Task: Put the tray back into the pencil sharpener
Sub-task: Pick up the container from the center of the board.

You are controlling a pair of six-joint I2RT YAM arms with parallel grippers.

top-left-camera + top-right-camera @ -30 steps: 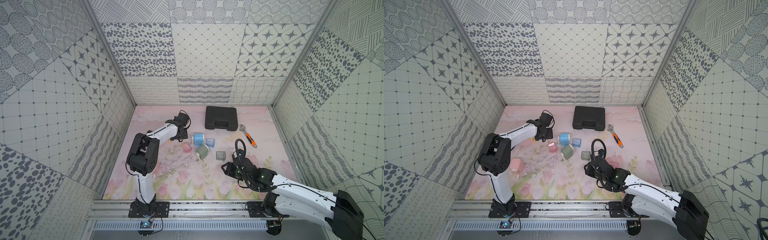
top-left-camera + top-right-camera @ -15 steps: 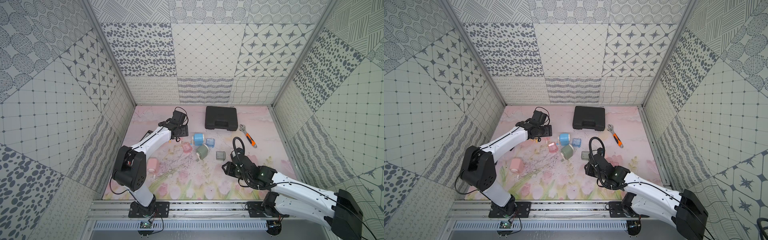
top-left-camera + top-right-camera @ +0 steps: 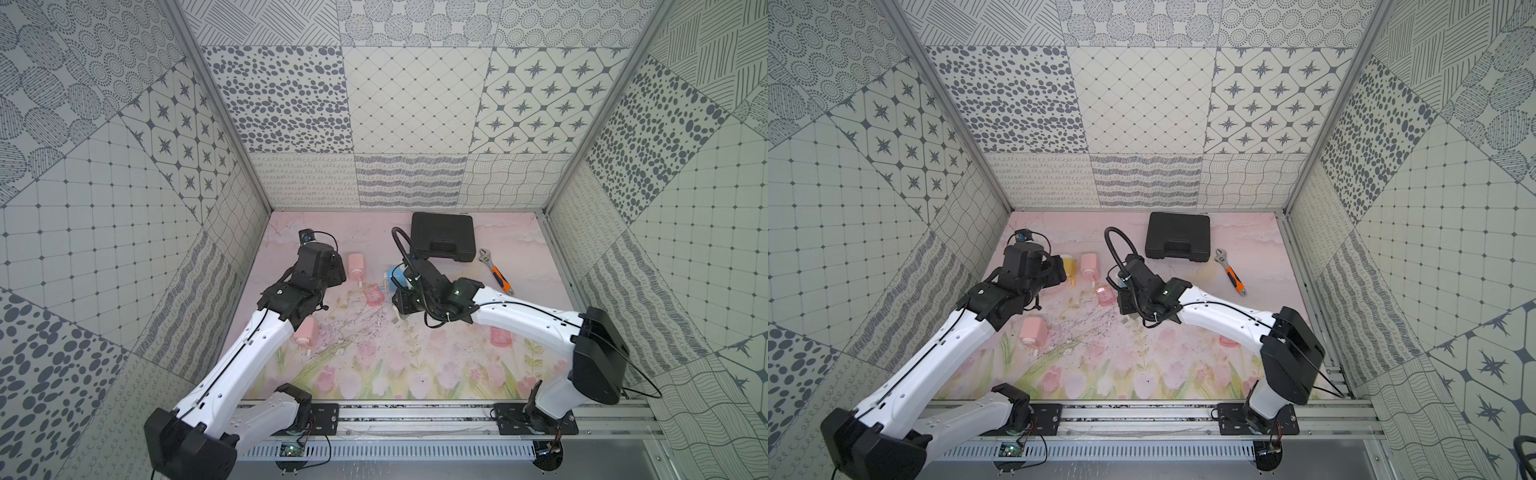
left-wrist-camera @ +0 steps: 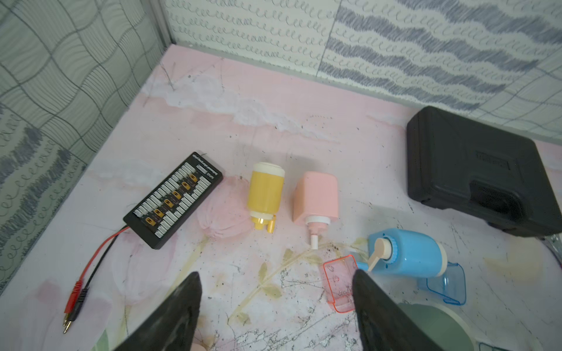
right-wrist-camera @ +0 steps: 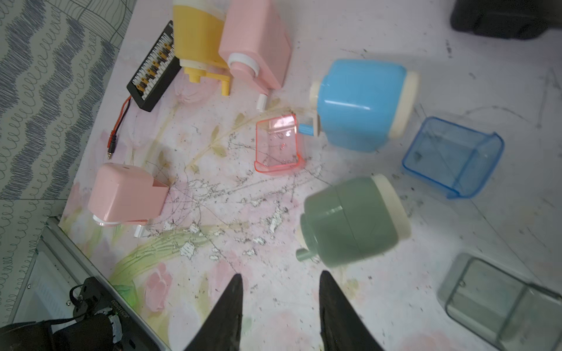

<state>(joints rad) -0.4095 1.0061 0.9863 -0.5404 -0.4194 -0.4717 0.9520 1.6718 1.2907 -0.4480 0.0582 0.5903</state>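
Observation:
A clear pink tray [image 5: 278, 146] lies empty on the mat beside the blue pencil sharpener [image 5: 362, 103]; in both top views this tray [image 3: 372, 296] [image 3: 1104, 296] sits between the two arms. A blue tray [image 5: 453, 155] and a grey tray [image 5: 498, 301] lie near the green sharpener [image 5: 349, 218]. A pink sharpener [image 5: 124, 194] lies on its side with its slot showing empty. My left gripper [image 4: 275, 278] is open above bare mat, one finger next to the pink tray [image 4: 339, 282]. My right gripper [image 5: 281, 275] is open and empty, just short of the green sharpener.
A yellow sharpener [image 4: 264, 191] and a second pink sharpener [image 4: 316, 194] lie side by side near a black connector board [image 4: 173, 197] with red and black leads. A black case [image 3: 442, 237] and an orange-handled wrench [image 3: 496, 276] lie at the back right. Another pink tray [image 3: 500, 336] rests under the right arm.
The left arm has drawn back toward the left wall, uncovering the far pink sharpener. The right arm has moved left and away, over the green sharpener. No object has shifted.

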